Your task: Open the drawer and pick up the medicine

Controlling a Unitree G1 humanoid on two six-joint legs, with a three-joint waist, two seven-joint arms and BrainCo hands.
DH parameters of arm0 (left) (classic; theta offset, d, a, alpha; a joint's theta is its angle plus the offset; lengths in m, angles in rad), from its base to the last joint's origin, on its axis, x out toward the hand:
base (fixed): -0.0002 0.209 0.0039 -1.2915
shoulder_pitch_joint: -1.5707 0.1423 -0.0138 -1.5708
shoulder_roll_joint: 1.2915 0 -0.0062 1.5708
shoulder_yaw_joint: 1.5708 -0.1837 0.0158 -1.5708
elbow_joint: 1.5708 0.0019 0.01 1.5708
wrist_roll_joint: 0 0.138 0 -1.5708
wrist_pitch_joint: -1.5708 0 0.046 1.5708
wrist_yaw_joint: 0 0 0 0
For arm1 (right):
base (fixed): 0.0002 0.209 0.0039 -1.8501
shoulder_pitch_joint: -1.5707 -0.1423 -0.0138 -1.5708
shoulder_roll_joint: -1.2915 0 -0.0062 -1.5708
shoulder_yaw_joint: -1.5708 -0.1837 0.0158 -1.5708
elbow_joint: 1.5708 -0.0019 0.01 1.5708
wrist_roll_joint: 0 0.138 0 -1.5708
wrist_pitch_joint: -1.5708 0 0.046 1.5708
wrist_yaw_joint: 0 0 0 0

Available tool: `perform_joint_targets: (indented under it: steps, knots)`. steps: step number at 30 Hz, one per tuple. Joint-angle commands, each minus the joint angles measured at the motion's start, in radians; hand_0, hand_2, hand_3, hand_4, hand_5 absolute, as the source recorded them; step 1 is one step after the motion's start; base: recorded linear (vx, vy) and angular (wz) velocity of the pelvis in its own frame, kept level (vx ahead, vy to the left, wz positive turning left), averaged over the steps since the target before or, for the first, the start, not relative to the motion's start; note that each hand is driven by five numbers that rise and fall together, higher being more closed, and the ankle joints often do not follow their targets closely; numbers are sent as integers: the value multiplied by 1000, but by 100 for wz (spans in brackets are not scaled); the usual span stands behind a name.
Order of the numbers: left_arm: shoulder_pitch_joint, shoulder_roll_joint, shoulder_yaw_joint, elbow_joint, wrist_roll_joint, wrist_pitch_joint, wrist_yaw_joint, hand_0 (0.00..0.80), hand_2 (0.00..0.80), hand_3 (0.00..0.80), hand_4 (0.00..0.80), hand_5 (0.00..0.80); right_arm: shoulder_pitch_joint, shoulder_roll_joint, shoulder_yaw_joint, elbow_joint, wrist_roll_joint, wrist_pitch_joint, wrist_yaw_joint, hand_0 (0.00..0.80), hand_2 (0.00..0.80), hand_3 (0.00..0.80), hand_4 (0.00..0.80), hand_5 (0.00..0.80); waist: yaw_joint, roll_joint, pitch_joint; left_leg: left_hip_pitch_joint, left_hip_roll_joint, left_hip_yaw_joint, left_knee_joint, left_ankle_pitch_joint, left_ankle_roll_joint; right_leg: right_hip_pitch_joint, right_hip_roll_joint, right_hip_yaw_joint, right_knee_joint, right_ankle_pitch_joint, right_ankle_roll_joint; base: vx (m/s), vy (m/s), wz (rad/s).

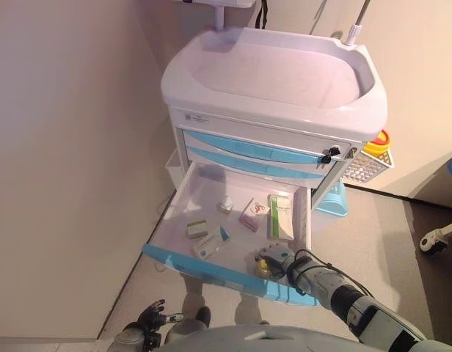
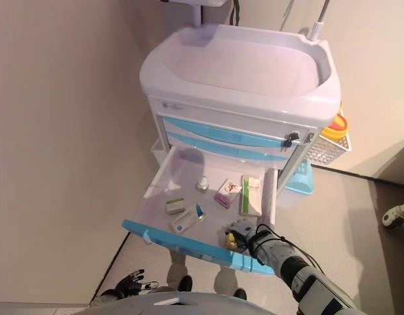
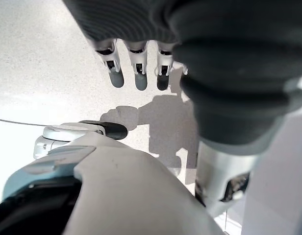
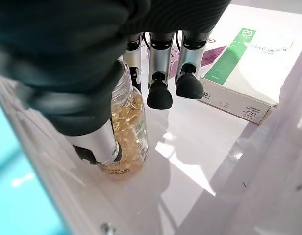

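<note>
The cart's bottom drawer (image 1: pixel 180 205) stands pulled out, its blue front (image 1: pixel 211 265) toward me. A clear bottle of yellow capsules (image 4: pixel 127 128) stands on the drawer floor at the front right corner, also seen in the left eye view (image 1: pixel 263 268). My right hand (image 1: pixel 279 257) reaches into the drawer, with its thumb (image 4: pixel 94 142) pressed on the bottle's side and a finger behind it. The other fingers (image 4: pixel 159 95) hang beside the bottle. My left hand (image 1: pixel 150 318) hangs low by the floor, fingers relaxed and empty.
Also in the drawer are a white-and-green box (image 1: pixel 281 216), a pink box (image 1: pixel 251 215), a blue-and-white box (image 1: pixel 210 244), a small green box (image 1: pixel 197 229) and a small white pot (image 1: pixel 225 206). Closed blue drawers (image 1: pixel 248 150) are above. A side basket (image 1: pixel 369 163) hangs at the cart's right.
</note>
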Motion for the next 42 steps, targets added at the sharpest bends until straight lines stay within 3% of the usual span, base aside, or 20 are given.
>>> perform_joint_targets:
  steps: [1, 6, 10, 15, 19, 21, 25, 28, 30, 33, 42]
  knots:
    - [-32, -23, -57, 73, 36, -3, -2, 0, 0, 0, 0, 0, -34, -2, 60, -22, -19, -16, -14, 800, 800, 800, 800, 800, 25, -20, 19, 17, -43, 15, 4, -72, 31, 17, -22, 6, 41, -17, 29, 0, 0, 0]
    - [-31, -23, -56, 70, 37, -4, -3, 0, 0, 0, 0, 0, -43, -12, 58, -38, -22, -21, -29, 800, 800, 800, 800, 800, 25, -20, 18, 17, -43, 14, 4, -72, 32, 16, -22, 5, 42, -17, 29, 0, 0, 0]
    - [-28, -17, -43, 61, 32, 2, -6, 0, 0, 0, 0, 0, -72, -70, 51, -148, -18, -45, -1, 800, 800, 800, 800, 800, 19, -24, 22, 20, -42, 17, 4, -71, 29, 18, -20, 10, 42, -13, 29, 0, 0, 0]
    - [-10, 12, -11, 24, 7, 19, -14, 0, 0, 0, 0, 0, -147, -287, 3, -562, 157, -49, 204, 800, 800, 800, 800, 800, -8, -38, 28, 22, -34, 37, 4, -70, 26, 14, -15, 30, 44, -6, 31, -12, 12, -4]
    - [13, 22, 23, 13, -10, 17, -19, 0, 0, 0, 0, 0, -184, -435, -149, -837, 455, -50, 398, 800, 800, 800, 800, 800, -35, -47, 26, 25, -29, 54, 4, -73, 28, 9, -8, 53, 47, -4, 31, -13, 24, -14]
    - [26, 26, 38, 9, -22, 15, -22, 0, 0, 0, 0, 0, -224, -499, -248, -959, 703, -12, 547, 800, 800, 800, 800, 800, -51, -52, 22, 27, -25, 63, 4, -75, 27, 7, -6, 64, 49, -5, 31, -5, 33, -14]
    - [30, 36, 39, 19, -44, 13, -29, 0, 0, 0, 0, 0, -327, -546, -376, -1000, 1165, 60, 632, 800, 800, 800, 800, 800, -64, -61, 13, 34, -21, 75, 4, -78, 23, 10, -5, 74, 50, -7, 29, 6, 38, -13]
    - [29, 37, 31, 26, -51, 14, -29, 0, 0, 0, 0, 0, -431, -538, -435, -930, 1325, 42, 564, 800, 800, 800, 800, 800, -63, -66, 2, 39, -18, 78, 4, -82, 19, 14, -6, 74, 52, -12, 29, 18, 35, -9]
    - [32, 39, 28, 26, -58, 16, -29, 0, 0, 0, 0, 0, -487, -540, -462, -898, 1362, 8, 501, 800, 800, 800, 800, 800, -60, -66, -7, 41, -16, 78, 4, -84, 18, 16, -7, 73, 54, -14, 30, 17, 33, -3]
    - [36, 41, 24, 33, -60, 12, -31, 0, 0, 0, 0, 0, -534, -554, -507, -895, 1386, 21, 420, 800, 800, 800, 800, 800, -56, -69, -18, 42, -16, 78, 4, -87, 17, 22, -9, 71, 49, -16, 31, 11, 21, 2]
    - [41, 45, -10, 59, -67, 18, -27, 0, 0, 0, 0, 0, -744, -643, -450, -669, 1407, 70, 241, 800, 800, 800, 800, 800, -35, -85, -38, 48, -21, 67, 4, -89, 12, 36, -11, 57, 41, -17, 31, 2, 3, 0]
